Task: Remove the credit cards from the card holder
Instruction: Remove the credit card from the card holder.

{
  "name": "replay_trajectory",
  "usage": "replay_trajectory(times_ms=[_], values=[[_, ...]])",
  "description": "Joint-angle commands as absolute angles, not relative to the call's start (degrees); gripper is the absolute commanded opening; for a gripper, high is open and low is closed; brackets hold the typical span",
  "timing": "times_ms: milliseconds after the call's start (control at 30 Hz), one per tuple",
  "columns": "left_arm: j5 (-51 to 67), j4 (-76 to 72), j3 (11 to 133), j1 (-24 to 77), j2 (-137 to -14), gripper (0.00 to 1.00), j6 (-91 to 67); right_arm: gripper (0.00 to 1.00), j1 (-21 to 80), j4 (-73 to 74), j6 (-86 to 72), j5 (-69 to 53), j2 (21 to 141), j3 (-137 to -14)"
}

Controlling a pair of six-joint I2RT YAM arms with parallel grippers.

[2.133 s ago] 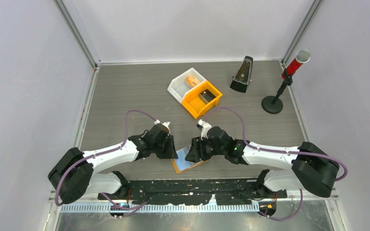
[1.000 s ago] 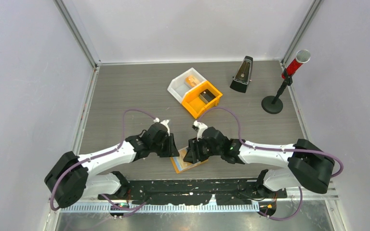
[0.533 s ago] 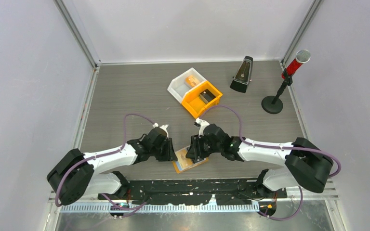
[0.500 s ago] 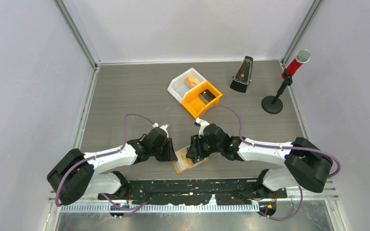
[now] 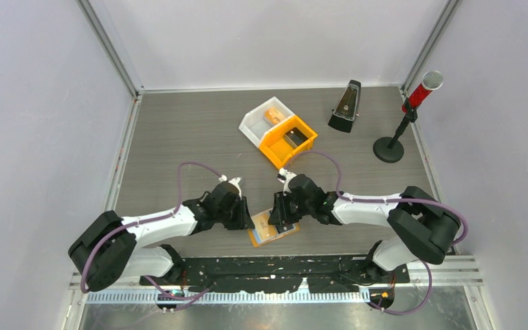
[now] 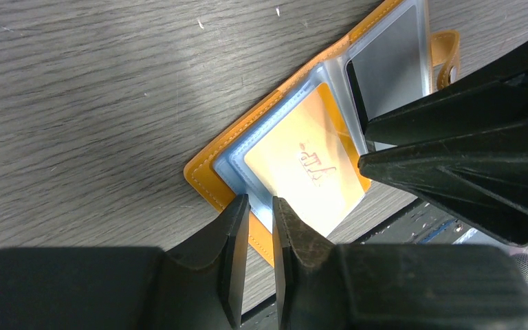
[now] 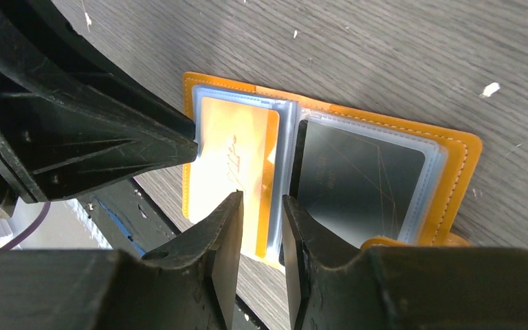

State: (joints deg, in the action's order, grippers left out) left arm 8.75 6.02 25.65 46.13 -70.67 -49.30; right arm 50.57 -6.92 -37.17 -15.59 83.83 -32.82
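Observation:
The orange card holder [image 5: 269, 236] lies open on the table near the front edge, between both grippers. In the right wrist view its left sleeve holds a pale orange card [image 7: 237, 155] and its right sleeve a black card [image 7: 361, 179]. My left gripper [image 6: 260, 206] has its jaws a narrow gap apart over the holder's [image 6: 210, 182] blue sleeve edge, beside the pale card [image 6: 306, 165]. My right gripper [image 7: 261, 206] has its jaws a narrow gap apart over the holder's [image 7: 464, 158] middle fold. Both grippers [image 5: 247, 221] [image 5: 276, 218] hide much of the holder from above.
An orange bin [image 5: 288, 141] and a white bin [image 5: 261, 120] stand at mid table. A metronome [image 5: 345, 106] and a red microphone on a stand [image 5: 412, 103] are at the back right. The table's front edge runs just below the holder.
The right arm has drawn in to the left, its gripper staying low over the holder. The left gripper has shifted slightly. A pale blue leaf showing earlier now shows orange.

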Motion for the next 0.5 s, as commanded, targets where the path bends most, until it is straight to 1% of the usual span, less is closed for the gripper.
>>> replay_trajectory(times_ms=[0,267,467], values=[[5.9,6.8,24.3,46.4,-70.3,0.22,-48.8,0.34,50.1,-9.7,-35.9,-15.9,84.7,-34.6],[5.9,6.3,23.8,46.4,-70.4,0.22,-49.0,0.33,50.1,-13.1,-37.5,-17.7,86.2,-32.9],[5.7,6.3,23.7,46.4,-70.4,0.22,-49.0,0.32,50.1,-13.1,-37.9,-17.2,86.5,-32.4]])
